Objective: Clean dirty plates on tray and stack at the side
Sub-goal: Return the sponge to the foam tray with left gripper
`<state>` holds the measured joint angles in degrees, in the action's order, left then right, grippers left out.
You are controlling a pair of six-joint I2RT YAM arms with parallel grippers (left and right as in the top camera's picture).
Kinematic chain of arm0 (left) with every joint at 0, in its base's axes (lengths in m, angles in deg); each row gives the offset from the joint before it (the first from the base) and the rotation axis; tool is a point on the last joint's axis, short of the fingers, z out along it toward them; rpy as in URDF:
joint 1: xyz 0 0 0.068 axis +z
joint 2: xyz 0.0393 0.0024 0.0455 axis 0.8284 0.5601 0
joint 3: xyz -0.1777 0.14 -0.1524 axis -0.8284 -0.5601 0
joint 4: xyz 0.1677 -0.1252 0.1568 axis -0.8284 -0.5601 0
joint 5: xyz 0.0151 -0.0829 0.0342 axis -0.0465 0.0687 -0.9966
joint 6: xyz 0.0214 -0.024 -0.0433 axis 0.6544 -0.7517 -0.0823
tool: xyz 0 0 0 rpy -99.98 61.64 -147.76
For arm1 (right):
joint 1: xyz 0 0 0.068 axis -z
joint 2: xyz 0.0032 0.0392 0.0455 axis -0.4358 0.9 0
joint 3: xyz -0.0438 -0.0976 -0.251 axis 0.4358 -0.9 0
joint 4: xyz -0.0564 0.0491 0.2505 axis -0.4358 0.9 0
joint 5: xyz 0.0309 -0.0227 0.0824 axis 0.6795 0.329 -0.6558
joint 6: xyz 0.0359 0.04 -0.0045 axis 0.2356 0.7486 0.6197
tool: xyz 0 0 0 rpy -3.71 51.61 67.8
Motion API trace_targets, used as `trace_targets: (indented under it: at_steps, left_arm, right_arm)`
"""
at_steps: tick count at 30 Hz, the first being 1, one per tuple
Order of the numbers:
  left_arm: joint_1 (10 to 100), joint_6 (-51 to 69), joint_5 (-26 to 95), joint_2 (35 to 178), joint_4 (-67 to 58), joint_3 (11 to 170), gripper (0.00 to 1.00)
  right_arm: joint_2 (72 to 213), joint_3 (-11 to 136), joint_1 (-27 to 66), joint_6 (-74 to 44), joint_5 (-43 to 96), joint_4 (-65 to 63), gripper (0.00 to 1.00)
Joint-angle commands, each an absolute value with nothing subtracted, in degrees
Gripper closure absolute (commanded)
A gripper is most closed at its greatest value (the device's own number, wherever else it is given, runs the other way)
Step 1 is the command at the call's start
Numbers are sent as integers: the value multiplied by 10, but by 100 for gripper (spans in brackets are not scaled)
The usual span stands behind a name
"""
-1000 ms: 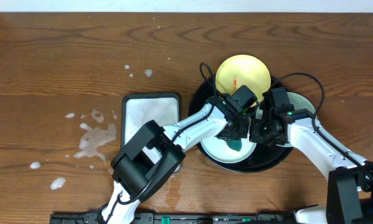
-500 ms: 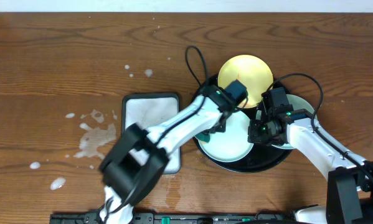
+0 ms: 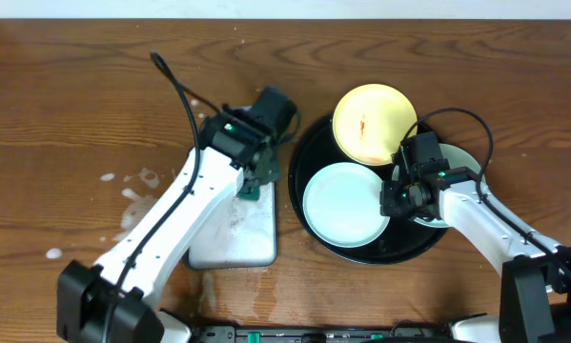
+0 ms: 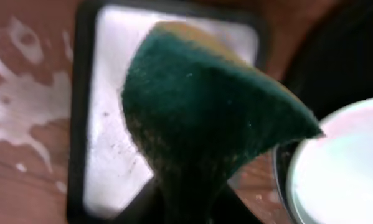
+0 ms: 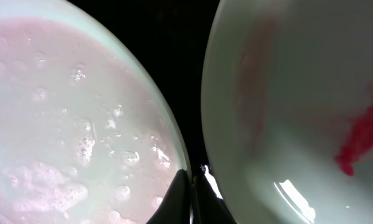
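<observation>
Left claw [image 3: 254, 181] has swung from tray [image 3: 361, 255] to white tray [image 3: 230, 243], grasping the sponge [image 4: 198, 118]; right claw [image 5: 191, 186] sits clenched beside the plate [image 3: 347, 205]. Set the sponge flat before releasing.

I see a yellow plate [image 3: 373, 122] with a small red streak, a pale mint plate [image 3: 347, 203], a black tray [image 3: 314, 148], a dark green sponge [image 4: 205, 118] whose backing is perhaps tan-yellow, a white rectangular tray [image 3: 242, 238], and a brown wood-grain table [image 3: 75, 86] with whitish splashes.
</observation>
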<state>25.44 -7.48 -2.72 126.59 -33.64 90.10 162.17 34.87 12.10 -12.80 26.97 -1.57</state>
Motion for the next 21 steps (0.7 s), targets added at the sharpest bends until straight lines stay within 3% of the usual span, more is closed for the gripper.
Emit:
trace_targets:
  at_steps: [1,11,14,21]
  left_arm:
    - [290,-45,12,1275,-283,795,64]
    - [337,-28,57,1240,-270,770,51]
    - [344,-21,83,1203,-271,770,48]
    - [344,-19,93,1099,-280,770,28]
  right_arm:
    - [1597,355,119,-141,275,1,99]
    - [1459,357,97,-146,406,41,99]
    - [1426,357,56,-146,488,48,99]
    - [1390,358,-62,-146,654,44,99]
